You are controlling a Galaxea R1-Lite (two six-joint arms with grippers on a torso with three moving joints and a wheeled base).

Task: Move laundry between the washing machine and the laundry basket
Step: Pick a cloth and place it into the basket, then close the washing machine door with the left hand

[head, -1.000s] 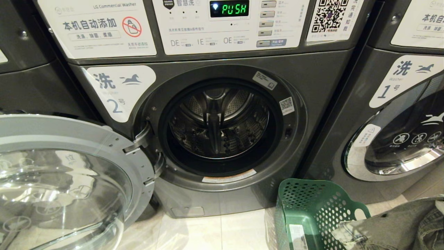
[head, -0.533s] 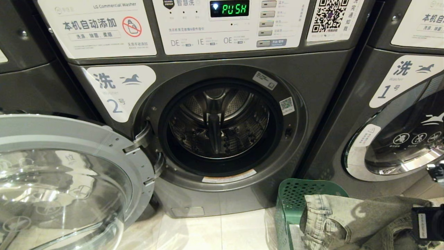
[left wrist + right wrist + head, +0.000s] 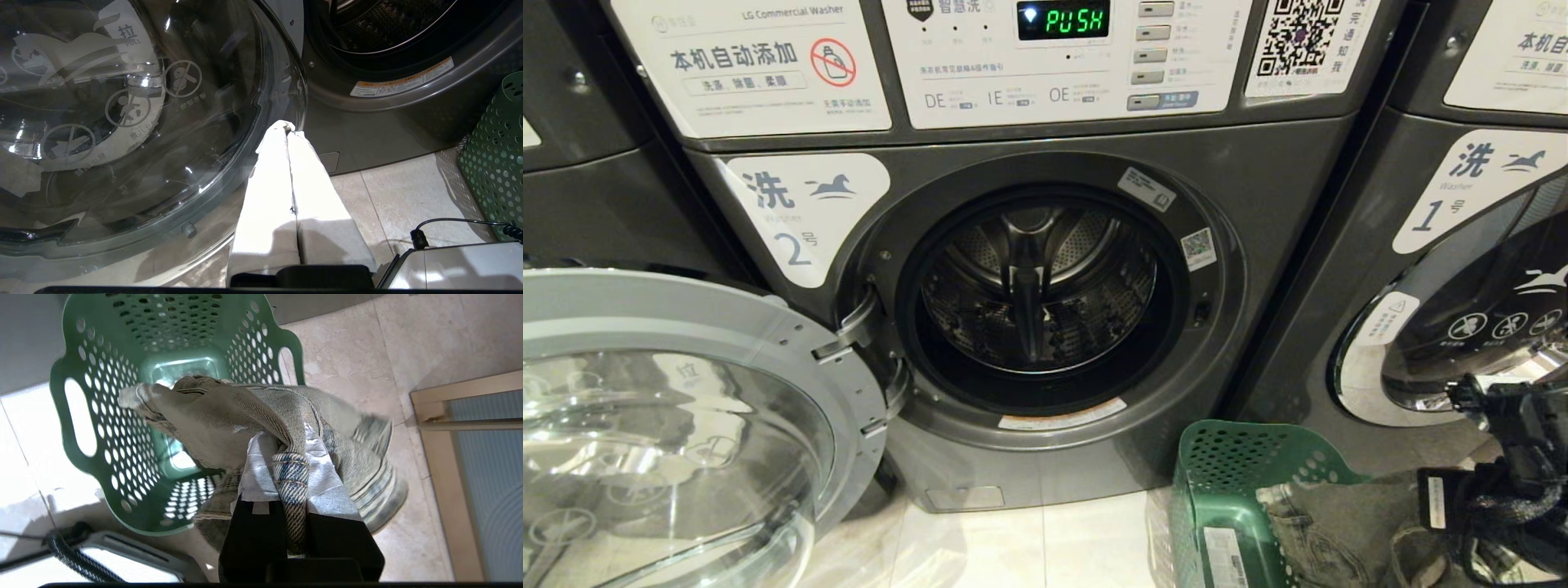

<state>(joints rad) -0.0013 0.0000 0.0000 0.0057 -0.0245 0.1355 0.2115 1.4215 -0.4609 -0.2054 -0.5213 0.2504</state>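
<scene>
Washing machine number 2 stands with its round glass door swung out to the left, and its steel drum looks empty. A green perforated laundry basket sits on the floor at the lower right. My right gripper is shut on a fold of faded grey-blue jeans, which hang above the basket's mouth and right rim. In the head view the jeans bunch under my right arm. My left gripper is shut and empty beside the door glass.
Washer number 1 with its door closed stands right behind the basket. Pale floor tiles run in front of the machines. My own base and a black cable lie low on the right, and a wood-framed panel stands beyond the basket.
My right arm has come into the head view from the lower right, carrying the jeans leftward over the basket. The cloth then dropped lower over the basket. The left arm has not moved.
</scene>
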